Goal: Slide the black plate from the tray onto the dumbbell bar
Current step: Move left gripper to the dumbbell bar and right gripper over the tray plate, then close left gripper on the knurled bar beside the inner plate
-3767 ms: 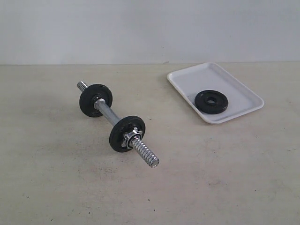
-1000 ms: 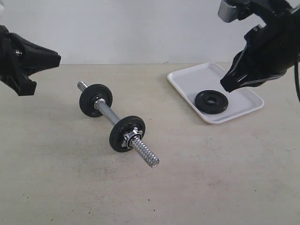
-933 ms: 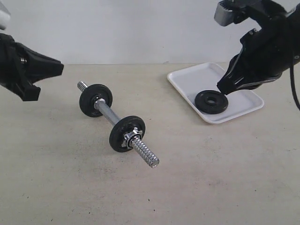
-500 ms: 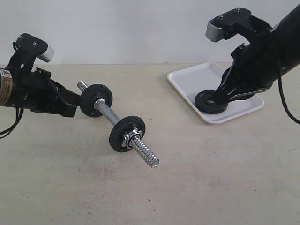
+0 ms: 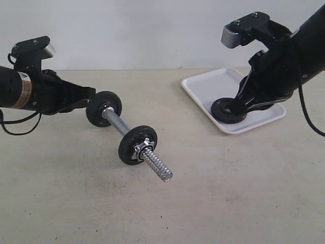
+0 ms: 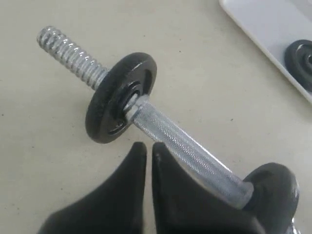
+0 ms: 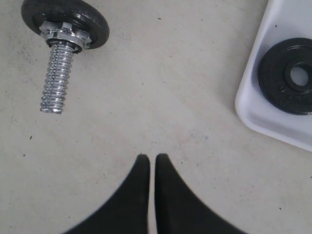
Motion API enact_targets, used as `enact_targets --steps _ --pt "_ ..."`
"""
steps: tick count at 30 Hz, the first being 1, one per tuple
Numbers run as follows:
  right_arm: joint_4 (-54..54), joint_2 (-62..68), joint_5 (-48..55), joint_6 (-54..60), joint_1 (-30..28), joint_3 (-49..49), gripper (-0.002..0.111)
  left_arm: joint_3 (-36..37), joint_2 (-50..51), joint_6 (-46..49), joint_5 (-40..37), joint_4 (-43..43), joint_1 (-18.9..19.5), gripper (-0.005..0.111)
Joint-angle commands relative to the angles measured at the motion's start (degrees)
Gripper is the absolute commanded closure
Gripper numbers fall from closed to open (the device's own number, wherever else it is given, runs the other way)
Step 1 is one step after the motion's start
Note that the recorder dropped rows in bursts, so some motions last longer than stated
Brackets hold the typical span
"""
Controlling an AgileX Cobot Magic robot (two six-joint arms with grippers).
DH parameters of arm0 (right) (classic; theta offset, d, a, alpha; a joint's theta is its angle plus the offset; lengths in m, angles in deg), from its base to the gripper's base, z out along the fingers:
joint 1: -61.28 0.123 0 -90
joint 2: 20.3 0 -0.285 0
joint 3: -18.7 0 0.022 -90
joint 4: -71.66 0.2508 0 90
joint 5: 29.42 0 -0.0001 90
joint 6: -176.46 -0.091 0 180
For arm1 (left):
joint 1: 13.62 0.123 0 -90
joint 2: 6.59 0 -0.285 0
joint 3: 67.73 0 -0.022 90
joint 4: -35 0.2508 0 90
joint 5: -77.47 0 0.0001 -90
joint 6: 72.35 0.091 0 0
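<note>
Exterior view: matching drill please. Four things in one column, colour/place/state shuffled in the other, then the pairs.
Things:
1. black plate
2. tray
3. dumbbell bar
4. left hand

Descriptions:
A. chrome, with threaded ends
B. shut, close to the bar
C. lying flat in the tray
D. white, rectangular

Pairs: 1-C, 2-D, 3-A, 4-B
</note>
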Motion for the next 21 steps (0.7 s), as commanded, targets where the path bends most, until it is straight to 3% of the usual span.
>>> enact_targets --steps 1,5,12,18,21 --pt "0.50 0.11 -0.25 0.50 0.09 -0.11 0.109 -3.54 2.69 -3.93 2.70 -0.35 -0.24 0.102" --pt "0.50 0.11 -0.25 0.50 0.09 -0.11 0.109 -7.69 4.19 4.44 5.67 -0.35 -0.24 0.102" --pt "0.51 0.11 -0.53 0.50 0.09 -0.11 0.109 -10.51 4.58 47.86 14.47 -0.35 -0.24 0.102" --pt "0.74 0.11 -0.52 0.50 0.09 -0.11 0.109 -10.51 4.58 65.01 14.22 -0.35 -0.24 0.102" --pt "0.74 0.11 -0.52 0.62 0.09 -0.11 0.109 -10.51 4.58 65.37 13.43 -0.35 -0.24 0.102"
